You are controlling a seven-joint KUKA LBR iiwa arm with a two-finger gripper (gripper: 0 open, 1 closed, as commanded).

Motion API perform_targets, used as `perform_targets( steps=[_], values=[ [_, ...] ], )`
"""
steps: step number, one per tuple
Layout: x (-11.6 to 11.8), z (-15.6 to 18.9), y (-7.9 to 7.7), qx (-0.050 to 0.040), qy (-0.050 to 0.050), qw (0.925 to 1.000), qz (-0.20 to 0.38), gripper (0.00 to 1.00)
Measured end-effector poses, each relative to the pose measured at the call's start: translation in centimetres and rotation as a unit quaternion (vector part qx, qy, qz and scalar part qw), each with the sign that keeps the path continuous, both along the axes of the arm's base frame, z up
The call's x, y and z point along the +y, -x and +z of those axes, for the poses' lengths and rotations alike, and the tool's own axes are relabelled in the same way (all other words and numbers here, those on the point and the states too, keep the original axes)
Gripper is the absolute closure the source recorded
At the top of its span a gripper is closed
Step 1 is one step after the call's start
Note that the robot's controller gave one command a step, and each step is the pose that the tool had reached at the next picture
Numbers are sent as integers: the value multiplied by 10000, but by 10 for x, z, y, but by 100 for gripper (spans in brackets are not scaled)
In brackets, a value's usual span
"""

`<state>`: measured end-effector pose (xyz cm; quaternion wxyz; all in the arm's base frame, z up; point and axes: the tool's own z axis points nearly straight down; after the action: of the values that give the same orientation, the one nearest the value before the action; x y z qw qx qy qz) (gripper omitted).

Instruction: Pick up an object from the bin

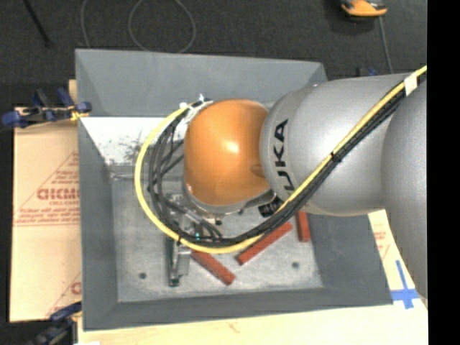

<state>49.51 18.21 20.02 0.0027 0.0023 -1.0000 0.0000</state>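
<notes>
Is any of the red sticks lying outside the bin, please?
No, the red sticks lie inside the bin, on its floor near the gripper.

A single camera looks down on the grey metal bin (97,214) from above, tilted a little to one side, so the bin's far wall (201,77) shows as a sloping face near the top. The bin sits mid-frame, with dark floor (237,20) beyond it. The arm (345,149) enters from the right, close under the lens, and its orange wrist cover (223,149) hides much of the bin's bottom.
</notes>
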Motion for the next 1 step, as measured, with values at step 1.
perform_targets(
  steps=[1],
  values=[
    [-58, -100, -37, -6, 14, 9996, -293, 0]
  ],
)
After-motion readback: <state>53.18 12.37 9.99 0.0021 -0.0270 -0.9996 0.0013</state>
